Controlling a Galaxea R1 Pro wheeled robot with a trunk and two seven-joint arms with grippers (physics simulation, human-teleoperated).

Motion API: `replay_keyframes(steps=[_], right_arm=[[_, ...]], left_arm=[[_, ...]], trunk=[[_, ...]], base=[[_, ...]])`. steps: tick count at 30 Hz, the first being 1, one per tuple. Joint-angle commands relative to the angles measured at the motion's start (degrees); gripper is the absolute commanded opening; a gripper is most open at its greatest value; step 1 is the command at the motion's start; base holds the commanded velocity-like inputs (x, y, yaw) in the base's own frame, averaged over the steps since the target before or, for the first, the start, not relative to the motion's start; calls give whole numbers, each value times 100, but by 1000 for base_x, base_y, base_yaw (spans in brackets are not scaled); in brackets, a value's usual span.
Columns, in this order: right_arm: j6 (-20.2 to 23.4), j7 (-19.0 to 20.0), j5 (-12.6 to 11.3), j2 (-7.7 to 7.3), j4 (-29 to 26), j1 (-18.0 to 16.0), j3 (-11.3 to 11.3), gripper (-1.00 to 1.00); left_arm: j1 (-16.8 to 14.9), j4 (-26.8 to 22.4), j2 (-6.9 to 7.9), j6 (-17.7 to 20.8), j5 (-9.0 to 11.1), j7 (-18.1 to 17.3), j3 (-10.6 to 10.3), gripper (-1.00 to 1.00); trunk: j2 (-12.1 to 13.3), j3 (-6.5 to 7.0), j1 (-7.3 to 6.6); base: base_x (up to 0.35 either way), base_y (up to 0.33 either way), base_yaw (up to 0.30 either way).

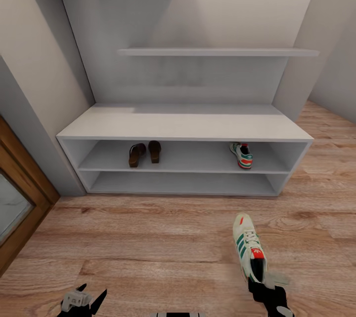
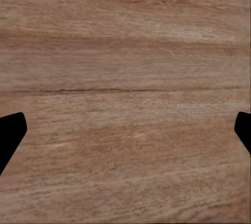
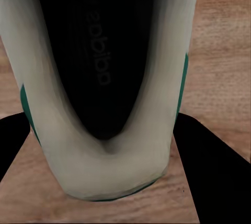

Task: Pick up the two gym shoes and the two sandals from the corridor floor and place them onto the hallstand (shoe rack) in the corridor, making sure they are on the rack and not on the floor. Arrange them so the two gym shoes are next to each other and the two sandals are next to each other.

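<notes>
The pale grey hallstand (image 1: 183, 124) stands against the wall ahead. On its upper open shelf the two brown sandals (image 1: 145, 153) lie side by side at the left. One white gym shoe (image 1: 242, 155) with green stripes rests on the same shelf at the right. My right gripper (image 1: 260, 281) is shut on the heel of the other gym shoe (image 1: 249, 245), whose toe points toward the rack over the corridor floor (image 1: 148, 238). In the right wrist view that shoe's heel (image 3: 110, 166) sits between the dark fingers (image 3: 209, 177). My left gripper (image 1: 83, 300) hangs open, its fingertips (image 2: 10, 135) spread wide over bare planks.
A wooden door frame with a glass pane (image 1: 20, 198) runs along the left. Floating shelves (image 1: 217, 52) hang on the wall above the flat top. A wall closes in at the left side of the rack only, and the lower shelf (image 1: 183, 183) holds nothing.
</notes>
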Motion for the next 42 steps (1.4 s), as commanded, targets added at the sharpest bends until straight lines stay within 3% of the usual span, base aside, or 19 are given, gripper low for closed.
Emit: replay_keyframes(steps=[1,5,8,13,16,20,26,31,36,42], right_arm=[[263,-31,-66,39,-200,-3,17,-100],[1707,-62,-56,336,-1301,-20,29,-100],[2540,-79,-45,571,-1921,-144,32,-100],[3168,-252,-38,758,-2161,-594,33,-100],[3526,-683,-39,905,-2173,-1002,33,-100],[3737,-1267,-52,1116,-2117,-1422,33,-100],[3784,-1429,-56,1371,-2166,-1631,40,-100],[3785,-1553,-50,1387,-2257,-1640,33,-100],[3782,-2374,-71,1389,-2500,-1646,35,-100],[3777,-2586,-83,1398,-2661,-1650,54,-100]], left_arm=[[-2,19,6,7,44,-137,24,100],[1,66,39,-12,44,-410,46,100],[4,77,47,-17,40,-479,50,100],[6,81,50,-20,36,-504,42,100],[6,85,51,-17,35,-509,44,100],[6,84,45,-9,35,-512,45,100],[6,82,43,-4,35,-512,33,100],[6,82,37,0,35,-512,2,100],[4,82,28,4,35,-512,-11,100],[2,82,19,11,35,-506,-15,100]], trunk=[[-2,-5,-1],[-2,-5,-1],[-2,-5,-1],[-2,-5,-1],[-2,-5,-1],[-2,-5,-1],[-2,-5,-1],[-2,-5,-1],[-2,-5,-1],[-2,-5,-1]], base=[[0,0,0],[0,0,0],[0,0,0],[0,0,0],[0,0,0],[0,0,0],[0,0,0],[0,0,0],[0,0,0],[63,0,0]])
